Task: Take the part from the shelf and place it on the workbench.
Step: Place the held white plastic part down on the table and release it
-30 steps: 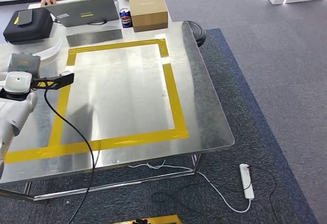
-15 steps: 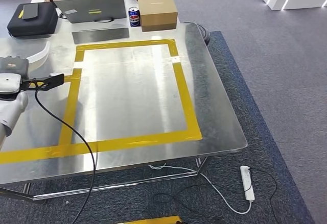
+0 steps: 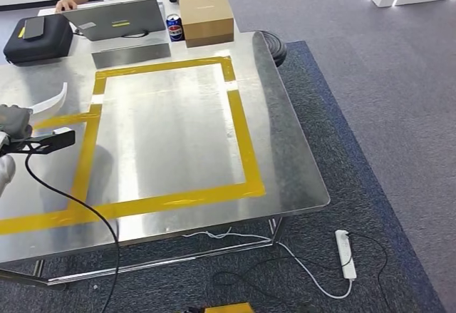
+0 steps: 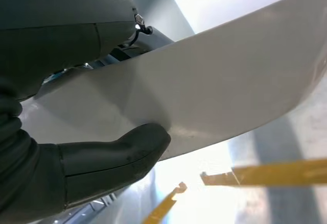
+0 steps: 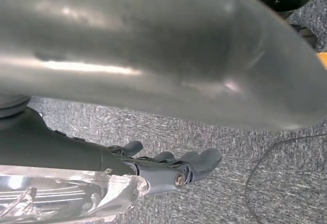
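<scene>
Since the frame 0.5 s earlier, my whole head view had swung, so the shift of the bench (image 3: 290, 149) was camera motion; against the yellow tape (image 3: 242, 142), my left wrist sat lower and nearer the view's left edge.

My left hand (image 4: 77, 132) gripped the part (image 4: 231, 86), thumb (image 4: 127, 150) pressed on one face and dark fingers (image 4: 77, 25) on the other. In the head view, the part (image 3: 51, 103) rose just beyond my left wrist, over the bench's left portion and beside the tape's left strip. Its long axis ran away from my fingers, toward the bench's far side.

The part was a thin, pale, curved strip, matte, with a smooth edge.

My right hand (image 5: 169, 170) hung over grey carpet, fingers loosely extended, holding nothing. The left hand was nearer the bench, so I judged the placing would fall to it.
</scene>
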Robot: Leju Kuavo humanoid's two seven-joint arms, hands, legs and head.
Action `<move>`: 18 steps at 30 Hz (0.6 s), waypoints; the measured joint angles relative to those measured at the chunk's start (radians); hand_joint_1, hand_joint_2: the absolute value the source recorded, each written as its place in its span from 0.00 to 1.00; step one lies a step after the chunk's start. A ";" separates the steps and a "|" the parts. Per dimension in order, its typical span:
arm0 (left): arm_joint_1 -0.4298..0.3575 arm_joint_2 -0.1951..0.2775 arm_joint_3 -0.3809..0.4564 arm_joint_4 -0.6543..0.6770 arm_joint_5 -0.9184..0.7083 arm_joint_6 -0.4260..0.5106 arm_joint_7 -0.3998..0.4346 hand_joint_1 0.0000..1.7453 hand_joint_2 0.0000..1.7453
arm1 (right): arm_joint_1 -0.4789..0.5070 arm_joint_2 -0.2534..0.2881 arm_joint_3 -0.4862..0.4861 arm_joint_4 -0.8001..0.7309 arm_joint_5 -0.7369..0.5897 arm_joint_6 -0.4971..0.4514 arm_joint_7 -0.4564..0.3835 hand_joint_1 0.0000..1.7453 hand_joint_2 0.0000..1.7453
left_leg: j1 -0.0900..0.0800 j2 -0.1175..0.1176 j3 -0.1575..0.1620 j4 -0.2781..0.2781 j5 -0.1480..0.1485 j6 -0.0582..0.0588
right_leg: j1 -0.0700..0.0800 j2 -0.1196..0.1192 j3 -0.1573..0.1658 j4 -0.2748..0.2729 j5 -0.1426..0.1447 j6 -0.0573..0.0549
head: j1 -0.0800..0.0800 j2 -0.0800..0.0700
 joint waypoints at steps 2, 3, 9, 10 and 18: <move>0.029 0.006 0.014 0.000 0.016 0.009 -0.013 1.00 1.00 | 0.000 0.000 0.000 0.000 0.001 0.003 -0.001 0.00 0.00 | 0.005 0.001 0.028 -0.063 0.053 -0.004 | -0.003 0.001 0.001 0.001 -0.001 0.003 | 0.000 0.000; 0.040 0.010 0.022 0.000 0.022 0.012 -0.016 1.00 1.00 | 0.000 0.000 0.000 0.000 0.001 0.004 -0.001 0.00 0.00 | 0.008 0.003 0.062 -0.129 0.086 -0.007 | -0.003 0.002 0.001 0.003 -0.003 0.007 | 0.000 0.000; 0.087 0.024 0.056 0.001 0.038 0.022 -0.026 1.00 1.00 | 0.001 -0.001 0.000 0.000 0.004 0.007 -0.002 0.00 0.00 | 0.008 -0.004 0.128 -0.260 0.120 0.029 | 0.001 0.003 -0.005 0.010 -0.011 0.039 | 0.002 0.000; 0.090 0.025 0.060 0.001 0.039 0.022 -0.026 1.00 1.00 | 0.001 -0.001 0.000 0.000 0.004 0.007 -0.002 0.00 0.00 | 0.009 -0.004 0.128 -0.260 0.122 0.036 | 0.000 0.001 -0.014 0.029 -0.025 0.044 | 0.005 0.000; 0.104 0.026 0.070 0.001 0.039 0.022 -0.027 1.00 1.00 | 0.000 -0.001 0.000 0.000 0.004 0.007 -0.002 0.00 0.00 | 0.000 -0.004 0.130 -0.260 0.122 0.049 | 0.007 -0.004 -0.072 0.160 -0.060 0.033 | 0.010 0.000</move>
